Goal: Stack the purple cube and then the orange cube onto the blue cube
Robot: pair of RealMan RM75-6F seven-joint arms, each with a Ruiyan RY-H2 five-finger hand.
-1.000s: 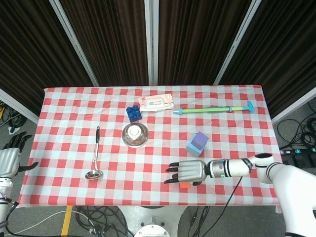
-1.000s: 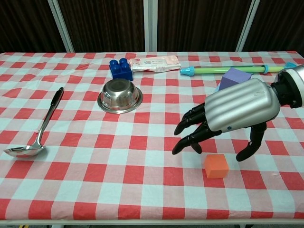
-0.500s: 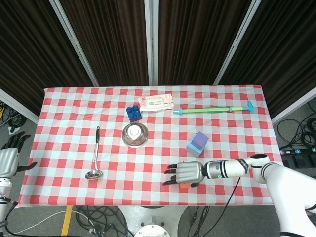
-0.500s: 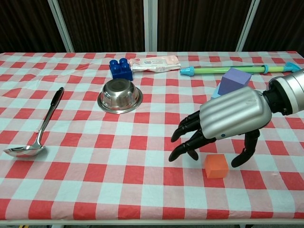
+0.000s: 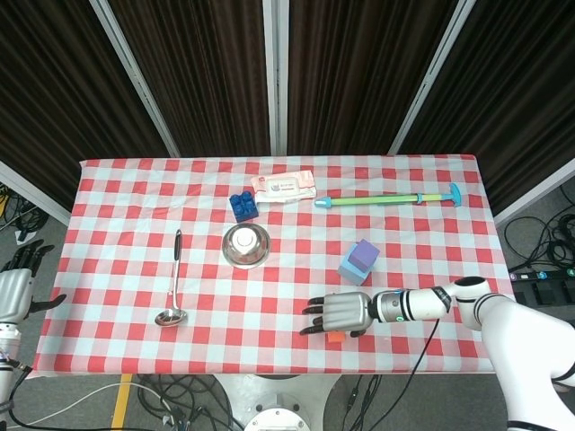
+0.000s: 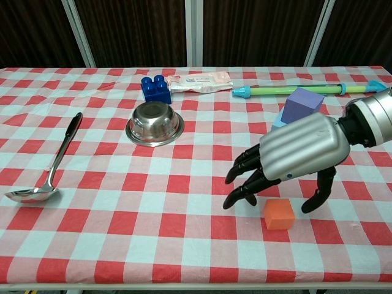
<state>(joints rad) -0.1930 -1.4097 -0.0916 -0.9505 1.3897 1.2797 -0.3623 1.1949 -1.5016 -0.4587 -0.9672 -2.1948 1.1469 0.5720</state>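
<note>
The purple cube sits on top of the light blue cube, which my right hand mostly hides in the chest view. Near the table's front edge lies the small orange cube. My right hand hovers just above and behind it, palm down, with its fingers spread and holding nothing. My left hand hangs off the table's left side, fingers apart and empty.
A steel bowl stands mid-table with a ladle to its left. At the back lie a dark blue toy brick, a wipes packet and a green and teal tube.
My right hand dropped lower toward the orange cube and has since shifted slightly right. The cubes have not moved.
</note>
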